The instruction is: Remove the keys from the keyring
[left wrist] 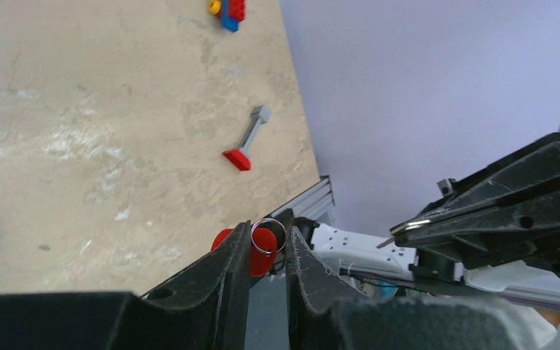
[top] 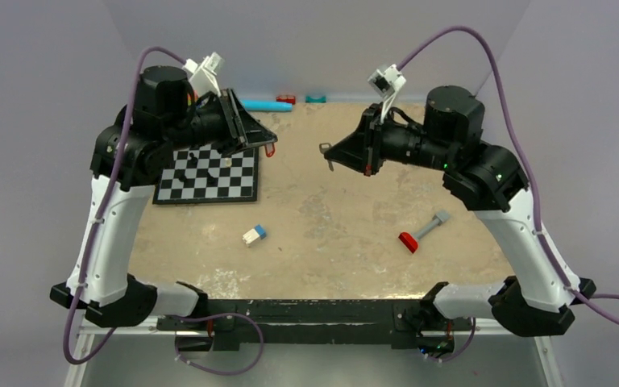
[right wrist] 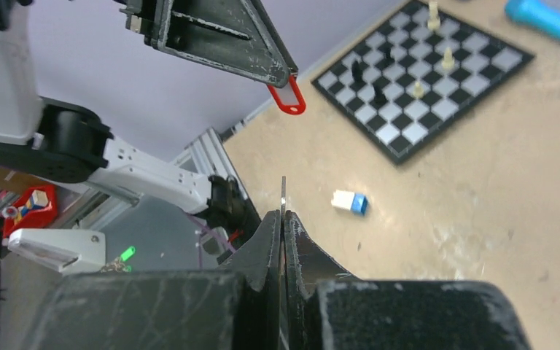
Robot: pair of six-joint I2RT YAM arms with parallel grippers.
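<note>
My left gripper [top: 264,145] is raised above the table's back left. It is shut on a small silver keyring [left wrist: 268,236] that spans the gap between its jaws. A red tag [left wrist: 262,254] hangs on the ring and also shows in the right wrist view [right wrist: 289,98]. My right gripper [top: 332,153] faces it from the right, a short gap away, and is shut on a thin metal key [right wrist: 283,194] seen edge-on. That key [left wrist: 409,227] is apart from the ring and pokes out of the right gripper's tips.
A chessboard [top: 209,174] with a few pieces lies under the left arm. A white-and-blue block [top: 254,235] and a red-and-grey tool [top: 421,231] lie mid-table. A blue bar [top: 264,105] and small red [top: 286,99] and teal [top: 315,99] blocks sit at the back edge.
</note>
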